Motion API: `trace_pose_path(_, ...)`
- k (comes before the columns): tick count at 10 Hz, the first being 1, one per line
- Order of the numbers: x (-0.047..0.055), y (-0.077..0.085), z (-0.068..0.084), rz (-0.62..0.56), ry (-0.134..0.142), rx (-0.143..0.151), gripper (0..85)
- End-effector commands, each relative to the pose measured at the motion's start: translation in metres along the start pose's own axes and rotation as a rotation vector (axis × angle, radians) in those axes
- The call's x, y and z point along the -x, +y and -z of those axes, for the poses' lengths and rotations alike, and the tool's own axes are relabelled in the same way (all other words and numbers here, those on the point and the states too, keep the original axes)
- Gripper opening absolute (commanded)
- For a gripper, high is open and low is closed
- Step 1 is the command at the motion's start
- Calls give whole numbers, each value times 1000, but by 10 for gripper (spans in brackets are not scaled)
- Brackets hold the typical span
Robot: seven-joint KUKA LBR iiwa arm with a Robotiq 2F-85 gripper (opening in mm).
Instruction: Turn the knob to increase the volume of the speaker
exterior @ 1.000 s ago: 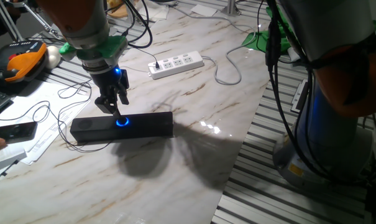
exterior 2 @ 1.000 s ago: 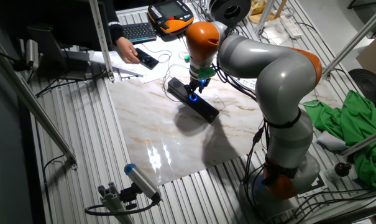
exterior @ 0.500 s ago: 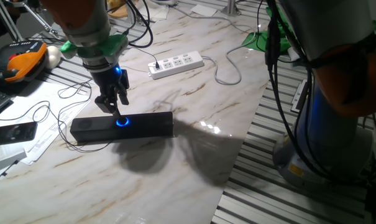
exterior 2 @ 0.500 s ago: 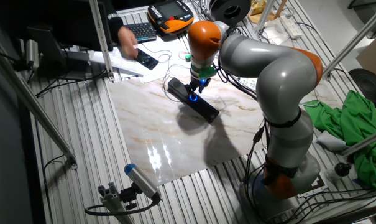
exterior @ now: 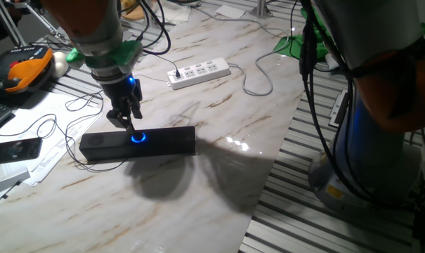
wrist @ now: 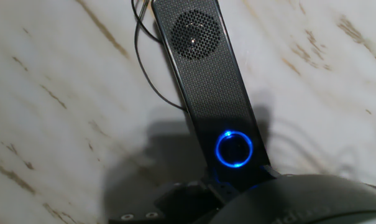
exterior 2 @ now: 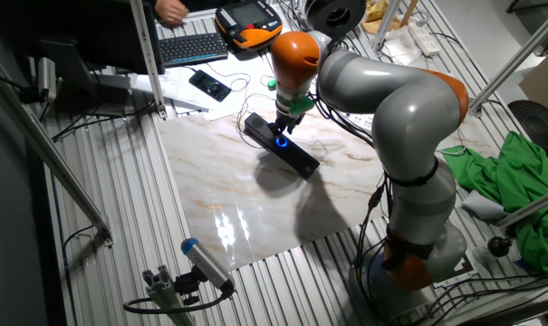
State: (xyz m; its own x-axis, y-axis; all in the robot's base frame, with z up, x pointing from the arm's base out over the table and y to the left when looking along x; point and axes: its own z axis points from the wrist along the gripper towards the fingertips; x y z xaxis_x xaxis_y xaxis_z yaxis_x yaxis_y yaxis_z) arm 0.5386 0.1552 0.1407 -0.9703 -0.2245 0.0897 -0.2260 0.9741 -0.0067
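Note:
The speaker [exterior: 163,143] is a long black bar lying on the marble table; it also shows in the other fixed view [exterior 2: 296,156] and the hand view [wrist: 206,81]. Its knob [exterior: 138,138] glows with a blue ring in the middle of the bar, and shows in the other fixed view [exterior 2: 280,141] and unobstructed in the hand view [wrist: 234,149]. My gripper [exterior: 131,128] points down with its tips just above and behind the knob, fingers about half open, holding nothing. It also shows in the other fixed view [exterior 2: 283,132].
A white power strip [exterior: 199,72] lies behind the speaker. A flat black phone [exterior: 14,148] rests on papers at the left. An orange pendant [exterior: 26,70] and loose cables sit at the far left. The robot's base and green cloth [exterior 2: 518,181] stand to the right.
The person's hand has let go of the phone and pulled away to the keyboard. My gripper has stayed over the knob, with only a slight turn of the wrist.

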Motion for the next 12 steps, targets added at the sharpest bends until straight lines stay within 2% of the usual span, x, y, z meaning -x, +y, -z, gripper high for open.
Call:
trace_pose_path(1, -1, 0, 2, 0, 2, -5, 340)
trace_pose_path(2, -1, 0, 5, -5, 6, -9, 340)
trace_pose_path(4, 2, -4, 10, -24, 47, 17, 340)
trace_pose_path(5, 1, -5, 12, -28, 47, 3, 340)
trace_pose_path(7, 2, -6, 12, -33, 40, -5, 340)
trace_pose_path(8, 3, -6, 10, -32, 33, -5, 510)
trace_pose_path(12, 7, -6, 4, -9, 17, 5, 510)
